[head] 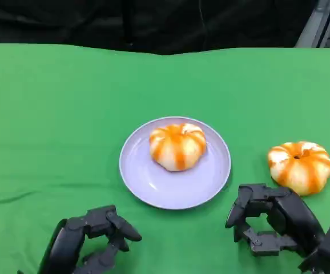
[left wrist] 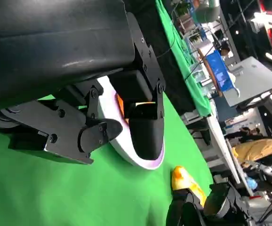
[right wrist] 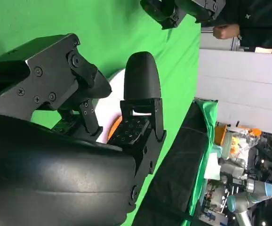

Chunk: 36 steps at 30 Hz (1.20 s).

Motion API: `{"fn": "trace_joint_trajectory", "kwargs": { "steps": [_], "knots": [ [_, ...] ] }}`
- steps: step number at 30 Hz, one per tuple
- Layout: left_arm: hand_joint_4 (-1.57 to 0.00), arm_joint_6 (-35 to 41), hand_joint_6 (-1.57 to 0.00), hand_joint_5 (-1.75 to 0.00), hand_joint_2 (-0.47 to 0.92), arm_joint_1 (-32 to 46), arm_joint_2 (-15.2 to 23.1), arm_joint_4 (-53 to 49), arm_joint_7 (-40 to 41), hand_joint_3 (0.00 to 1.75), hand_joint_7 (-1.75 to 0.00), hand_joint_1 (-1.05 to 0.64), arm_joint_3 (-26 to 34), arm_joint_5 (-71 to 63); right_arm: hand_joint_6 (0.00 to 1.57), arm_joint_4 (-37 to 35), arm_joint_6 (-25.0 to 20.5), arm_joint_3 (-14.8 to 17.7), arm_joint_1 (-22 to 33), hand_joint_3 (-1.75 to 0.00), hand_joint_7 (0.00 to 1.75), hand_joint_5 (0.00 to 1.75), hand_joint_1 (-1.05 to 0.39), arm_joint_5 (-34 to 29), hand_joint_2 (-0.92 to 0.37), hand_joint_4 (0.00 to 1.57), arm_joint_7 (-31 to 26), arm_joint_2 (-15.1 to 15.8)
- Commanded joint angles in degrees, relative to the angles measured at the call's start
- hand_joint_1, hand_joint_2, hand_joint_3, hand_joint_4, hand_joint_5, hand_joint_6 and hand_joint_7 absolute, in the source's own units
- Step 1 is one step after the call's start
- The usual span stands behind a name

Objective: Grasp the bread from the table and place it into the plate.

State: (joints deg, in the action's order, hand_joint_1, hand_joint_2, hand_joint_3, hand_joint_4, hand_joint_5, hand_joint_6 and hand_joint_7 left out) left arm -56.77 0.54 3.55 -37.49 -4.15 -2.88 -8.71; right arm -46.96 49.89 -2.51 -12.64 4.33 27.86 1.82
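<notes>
A green-covered worktop (head: 51, 114) is seen from the head view, with a pale lavender plate (head: 148, 182) lying near its middle. One piece of bread (head: 177, 145), round, white and striped with orange, is seated inside the plate, toward the rim at about 12 o'clock. A second bread (head: 300, 166) of the same look rests on the green cloth at about 3 o'clock from the plate, apart from its rim.

The right robot hand (head: 268, 220) is found at about 5 o'clock from the plate, just beside the second bread and at roughly 7 o'clock from it. Nothing is held in it; its fingers are nearly closed and bent, and whether any fingertip touches the bread cannot be told. The left robot hand (head: 93, 240) is seen at about 7 o'clock from the plate, near the picture's lower edge, with its fingers parted and nothing gripped between them.

In the left wrist view, the left robot hand's fingers (left wrist: 145, 136) are shown in front of the plate (left wrist: 126, 153), with an orange patch of the plated bread (left wrist: 120, 101) glimpsed behind them; the second bread (left wrist: 185, 181) and the right robot hand (left wrist: 206, 207) appear farther off. In the right wrist view, the plate (right wrist: 110, 106) is partly seen between the right robot hand's fingers (right wrist: 142, 77), and a slip of orange bread (right wrist: 113, 128) shows beside them. A person's hand (right wrist: 225, 31) and cluttered lab equipment are seen beyond the worktop's edge.
</notes>
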Motion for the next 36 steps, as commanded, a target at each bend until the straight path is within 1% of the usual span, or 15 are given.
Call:
{"fn": "trace_joint_trajectory", "kwargs": {
  "steps": [1,11,14,28,36],
  "knots": [
    [-0.75,-0.76,-0.75,-1.66,0.62,-0.85,0.97,-0.96,0.49,0.99,-1.40,-0.04,0.09,0.05,0.92,-0.43,0.78,0.48,0.06,-1.05,1.12,1.45,0.05,0.31,-0.58,0.91,-0.23,0.62],
    [-0.74,0.52,-0.73,-1.71,0.60,-0.58,1.28,0.07,0.19,1.04,-1.46,-0.09,-0.35,-0.66,0.92,-0.65,1.31,0.32,0.11,-1.03,1.12,1.45,0.03,-0.22,-0.58,0.91,-0.63,0.61],
    [-0.74,0.41,-0.73,-1.71,0.59,-0.64,1.26,0.07,0.18,1.05,-1.46,-0.08,-0.48,-0.50,0.92,-0.61,1.30,0.33,0.14,-1.03,1.11,1.45,0.03,-0.06,-0.58,0.92,-0.49,0.50],
    [-0.76,0.53,-0.75,-1.68,0.58,-0.58,1.49,0.15,0.30,1.06,-1.43,-0.07,-0.84,-0.31,0.93,-0.02,0.72,0.16,0.52,-1.06,1.12,1.45,0.04,-0.17,-0.57,0.91,-0.41,0.43],
    [-0.75,0.32,-0.76,-1.68,0.58,-0.70,1.84,0.29,0.41,1.07,-1.42,-0.06,-0.81,-0.63,0.92,-0.70,1.47,0.30,0.32,-1.06,1.13,1.45,0.05,0.19,-0.56,0.92,0.09,0.36]
  ]
}}
